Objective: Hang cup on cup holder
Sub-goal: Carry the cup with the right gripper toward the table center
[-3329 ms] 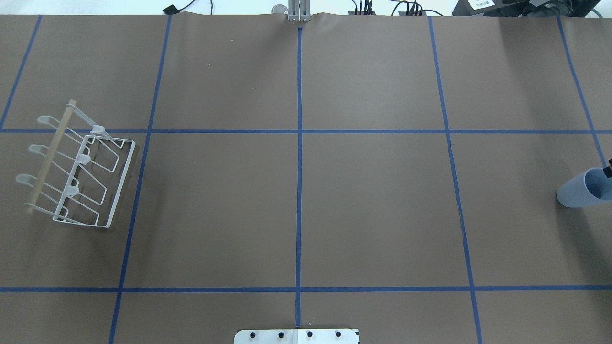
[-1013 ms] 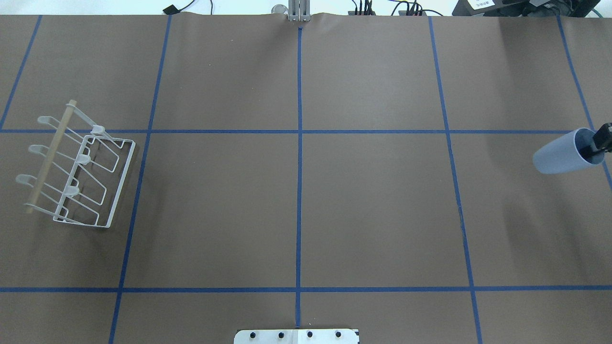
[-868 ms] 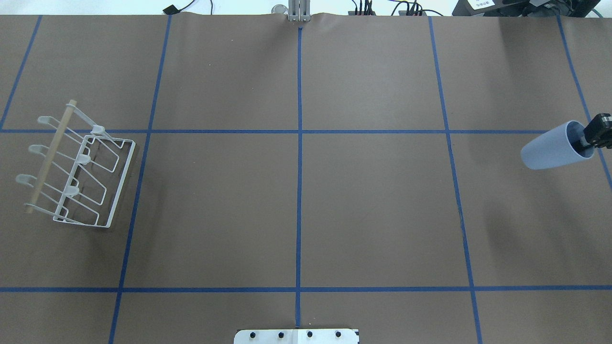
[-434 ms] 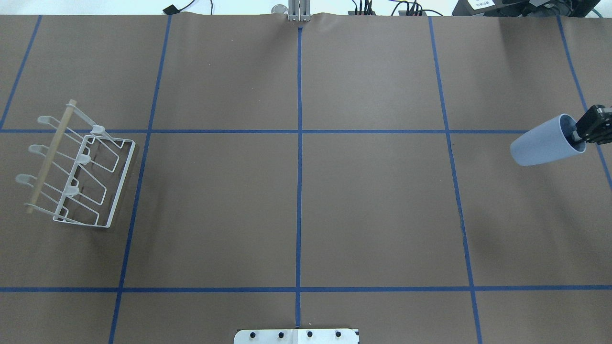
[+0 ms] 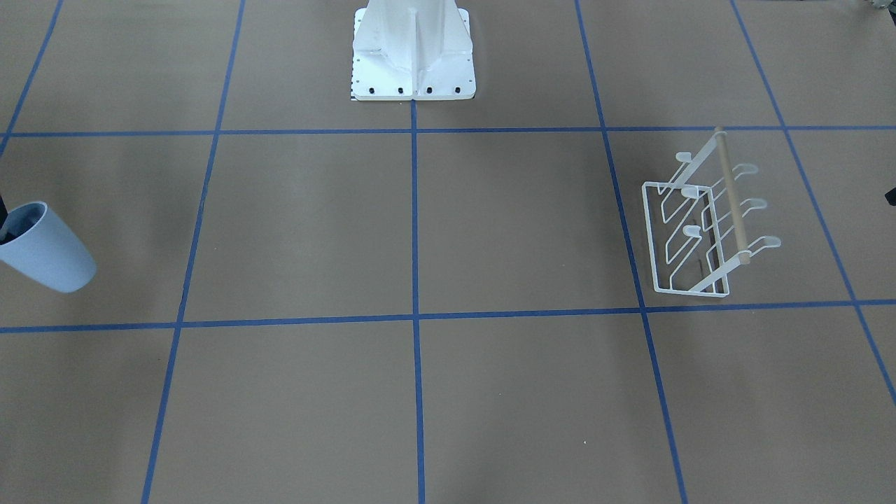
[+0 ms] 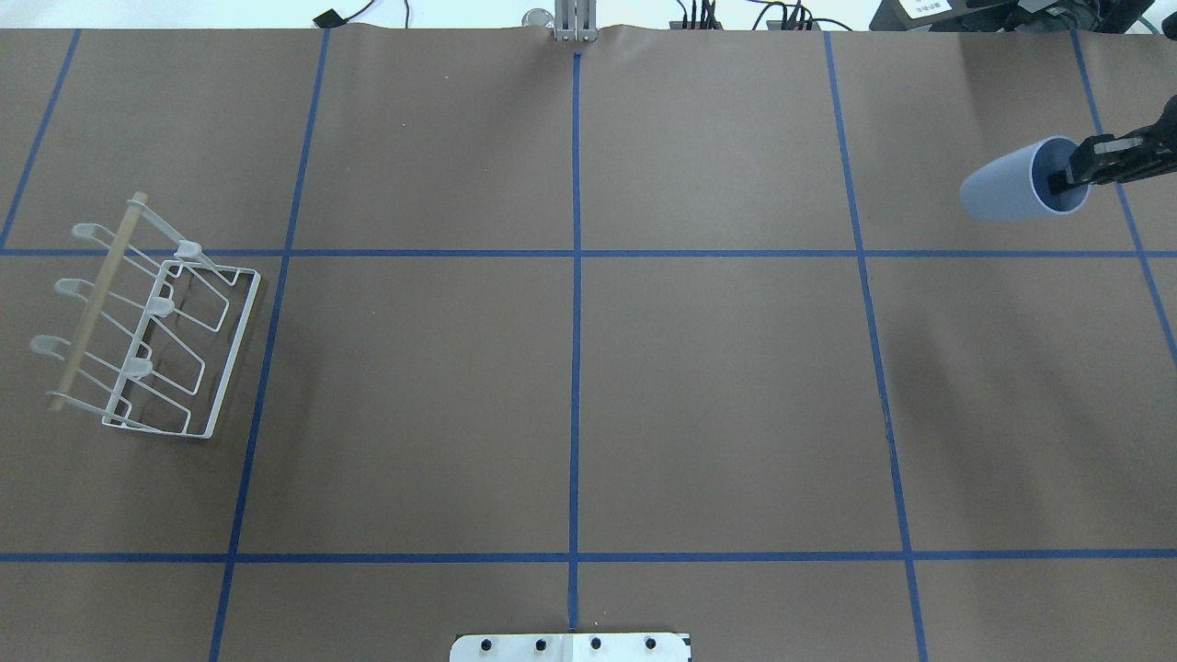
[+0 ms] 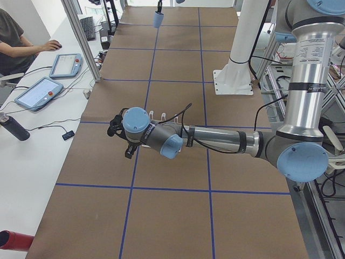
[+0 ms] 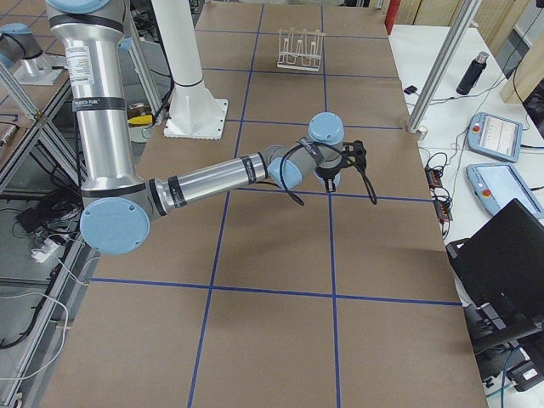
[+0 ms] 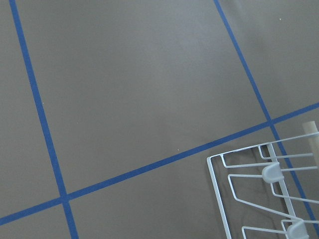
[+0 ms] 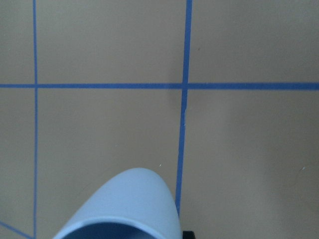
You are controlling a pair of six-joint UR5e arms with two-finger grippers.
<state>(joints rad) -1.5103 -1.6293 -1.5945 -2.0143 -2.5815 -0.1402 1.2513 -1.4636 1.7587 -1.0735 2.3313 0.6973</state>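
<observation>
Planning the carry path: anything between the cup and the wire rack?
Nothing visible. The right hand holds the pale blue cup at far right; the wire rack stands far left, with only taped brown paper between.

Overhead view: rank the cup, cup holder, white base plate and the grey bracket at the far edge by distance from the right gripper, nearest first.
1. cup: held in the right gripper, far right.
2. grey bracket: far edge, centre.
3. white base plate: near edge, centre.
4. cup holder: far left.

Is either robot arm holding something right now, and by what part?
The right arm's jaws pinch the pale blue cup by its rim, one jaw inside. The left arm holds nothing.
</observation>
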